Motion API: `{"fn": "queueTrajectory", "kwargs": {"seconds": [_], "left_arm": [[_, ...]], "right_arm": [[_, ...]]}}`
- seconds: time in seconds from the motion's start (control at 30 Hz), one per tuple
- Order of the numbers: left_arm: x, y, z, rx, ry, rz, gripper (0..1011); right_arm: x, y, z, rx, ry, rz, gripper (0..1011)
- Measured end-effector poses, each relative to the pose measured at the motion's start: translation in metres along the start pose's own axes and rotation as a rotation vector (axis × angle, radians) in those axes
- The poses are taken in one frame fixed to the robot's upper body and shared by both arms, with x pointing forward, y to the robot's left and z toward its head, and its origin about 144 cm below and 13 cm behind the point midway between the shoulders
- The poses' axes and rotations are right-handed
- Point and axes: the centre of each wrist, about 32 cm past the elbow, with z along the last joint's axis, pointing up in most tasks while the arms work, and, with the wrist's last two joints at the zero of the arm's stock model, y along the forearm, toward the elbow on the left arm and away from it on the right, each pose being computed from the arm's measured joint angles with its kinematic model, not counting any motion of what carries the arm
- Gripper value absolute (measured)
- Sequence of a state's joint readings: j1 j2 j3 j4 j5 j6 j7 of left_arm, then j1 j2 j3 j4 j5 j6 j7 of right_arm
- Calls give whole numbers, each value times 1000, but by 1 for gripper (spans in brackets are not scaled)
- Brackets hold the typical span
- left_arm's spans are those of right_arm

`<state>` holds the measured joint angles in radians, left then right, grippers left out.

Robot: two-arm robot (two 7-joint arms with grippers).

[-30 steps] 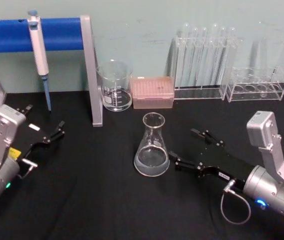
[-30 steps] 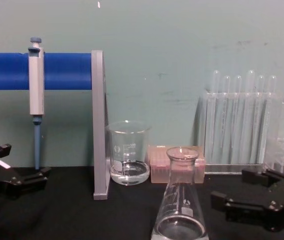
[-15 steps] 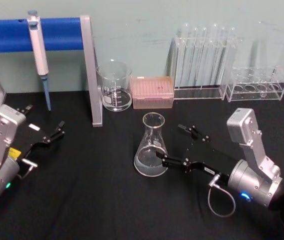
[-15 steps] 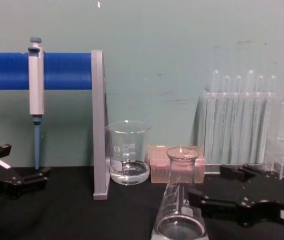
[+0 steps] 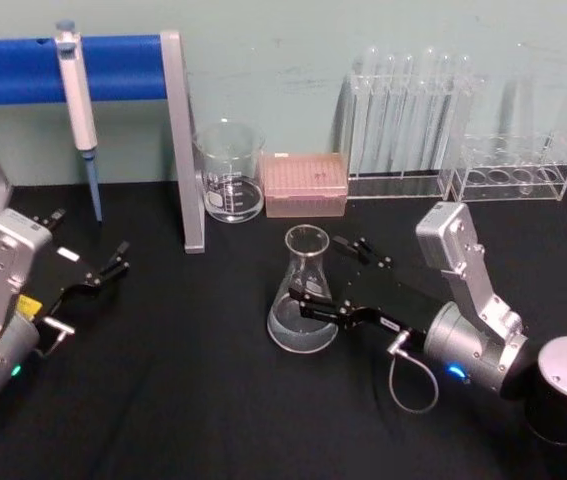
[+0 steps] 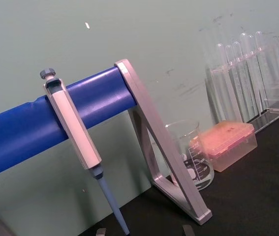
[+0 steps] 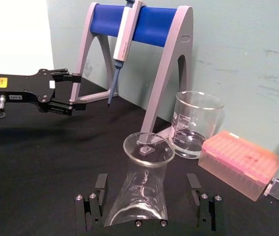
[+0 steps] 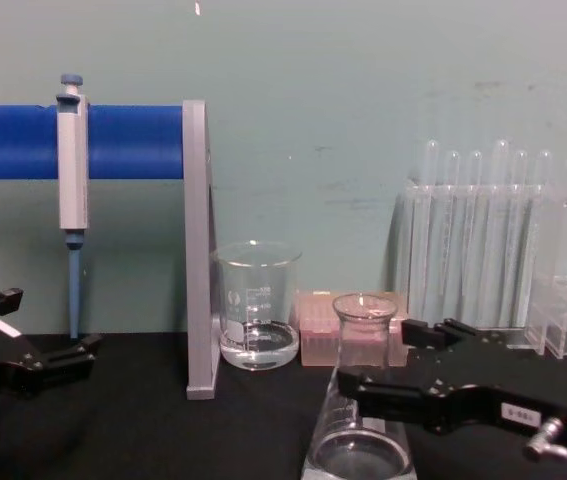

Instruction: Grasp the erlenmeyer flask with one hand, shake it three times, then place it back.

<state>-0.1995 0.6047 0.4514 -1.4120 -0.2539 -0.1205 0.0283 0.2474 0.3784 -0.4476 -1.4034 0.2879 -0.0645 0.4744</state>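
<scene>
The erlenmeyer flask (image 5: 303, 292) stands upright on the black table, clear glass with a little liquid in its wide base; in the chest view the flask (image 8: 361, 428) is low and centre. My right gripper (image 5: 321, 276) is open with one finger on each side of the flask's upper body, apart from the glass. In the right wrist view the flask (image 7: 141, 179) sits between the two fingers (image 7: 92, 206), and the right gripper (image 8: 385, 358) reaches in from the right in the chest view. My left gripper (image 5: 103, 268) rests open at the table's left.
A glass beaker (image 5: 229, 183) and a pink tip box (image 5: 305, 185) stand behind the flask. Test tube racks (image 5: 409, 130) line the back right. A pipette (image 5: 76, 95) hangs on the blue stand, whose grey leg (image 5: 185, 150) is left of the beaker.
My right arm has moved left across the table, bringing its open fingers from beside the flask to either side of it. The flask and left arm have not moved.
</scene>
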Motion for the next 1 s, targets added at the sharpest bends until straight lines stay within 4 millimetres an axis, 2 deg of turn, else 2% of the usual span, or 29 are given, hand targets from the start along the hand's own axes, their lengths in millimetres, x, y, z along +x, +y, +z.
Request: {"fn": "queueTrajectory", "kwargs": {"seconds": [0.6, 1.0], "left_arm": [[0, 0, 0, 0, 0, 0, 1000], [0, 0, 0, 0, 0, 0, 1001]], "right_arm": [[4, 26, 0, 10, -1, 8, 1002], [4, 32, 1, 10, 0, 11, 1002]]}}
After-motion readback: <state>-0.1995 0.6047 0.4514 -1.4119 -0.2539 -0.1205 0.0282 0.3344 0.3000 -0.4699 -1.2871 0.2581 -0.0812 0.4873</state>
